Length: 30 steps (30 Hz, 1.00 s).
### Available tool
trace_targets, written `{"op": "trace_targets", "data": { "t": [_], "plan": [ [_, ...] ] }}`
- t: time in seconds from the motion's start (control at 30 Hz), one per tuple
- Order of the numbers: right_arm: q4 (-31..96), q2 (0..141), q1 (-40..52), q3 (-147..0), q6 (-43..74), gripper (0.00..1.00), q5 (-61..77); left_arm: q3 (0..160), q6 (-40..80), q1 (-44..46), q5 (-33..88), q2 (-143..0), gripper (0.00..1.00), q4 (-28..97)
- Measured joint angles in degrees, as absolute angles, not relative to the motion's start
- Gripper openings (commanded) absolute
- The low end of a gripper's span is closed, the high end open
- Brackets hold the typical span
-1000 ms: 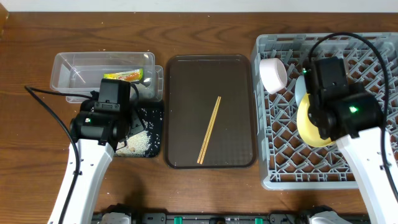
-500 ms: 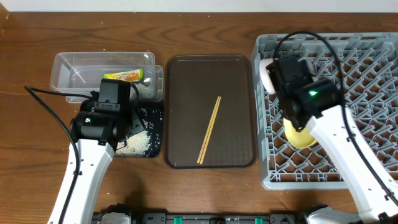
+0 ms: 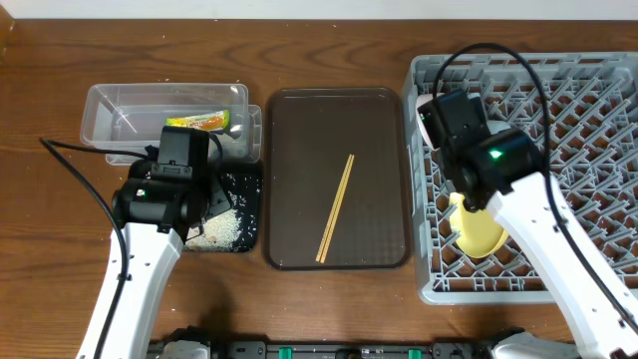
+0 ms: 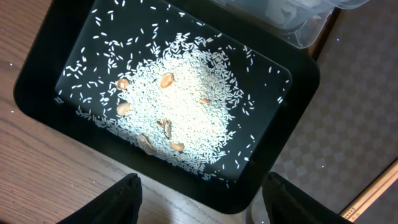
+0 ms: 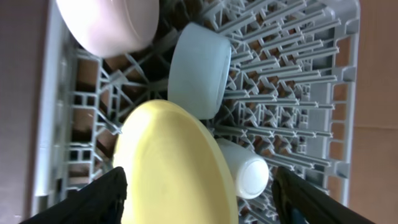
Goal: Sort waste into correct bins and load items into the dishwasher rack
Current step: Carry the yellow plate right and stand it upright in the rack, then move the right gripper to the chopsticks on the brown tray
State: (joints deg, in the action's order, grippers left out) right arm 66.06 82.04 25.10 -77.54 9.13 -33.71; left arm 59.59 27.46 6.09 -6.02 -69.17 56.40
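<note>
At nine o'clock the left hand (image 4: pixel 202 208) hangs open and empty over rice (image 4: pixel 180 106) in the black tray (image 4: pixel 37 81). In the centre, the flat chopsticks (image 3: pixel 336 207) may slip a pinch or fall through the rack (image 3: pixel 588 110). At three o'clock the open, empty right hand (image 5: pixel 205 202) could topple the yellow plate (image 5: pixel 168 162).

Holds the left arm (image 3: pixel 135 269) bent forward, with the left gripper (image 4: pixel 208 205) aimed straight down, fingers (image 4: pixel 118 200) spread wide and empty. Stretches the right arm (image 3: pixel 558 249) forward and inward, right gripper (image 5: pixel 205 199) likewise parted, clasping nothing.
</note>
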Motion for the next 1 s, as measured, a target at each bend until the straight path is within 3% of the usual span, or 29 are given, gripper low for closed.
{"op": "trace_targets", "data": {
  "t": [0.2, 0.4, 0.53, 0.77, 1.0],
  "plan": [
    [65.36, 72.75, 23.2, -77.52, 10.94, 0.83, -30.2, 59.59, 27.49, 6.09, -6.02, -69.17, 0.65, 56.42],
    [63.02, 62.92, 12.43, -77.52, 10.41, 0.89, -21.23, 59.59, 27.46, 6.09, -6.02, -69.17, 0.65, 56.4],
    [62.61, 59.51, 6.04, -77.52, 9.85, 0.99, -13.04, 59.59, 27.46, 6.09, -6.02, -69.17, 0.65, 56.42],
    [64.75, 58.63, -1.91, -77.52, 8.45, 0.99, -3.29, 59.59, 27.24, 6.09, -6.02, -69.17, 0.65, 56.4],
    [66.19, 59.57, -3.05, -77.52, 7.33, 0.99, -0.69, 59.59, 26.92, 6.09, -6.02, -69.17, 0.66, 56.38]
  ]
}}
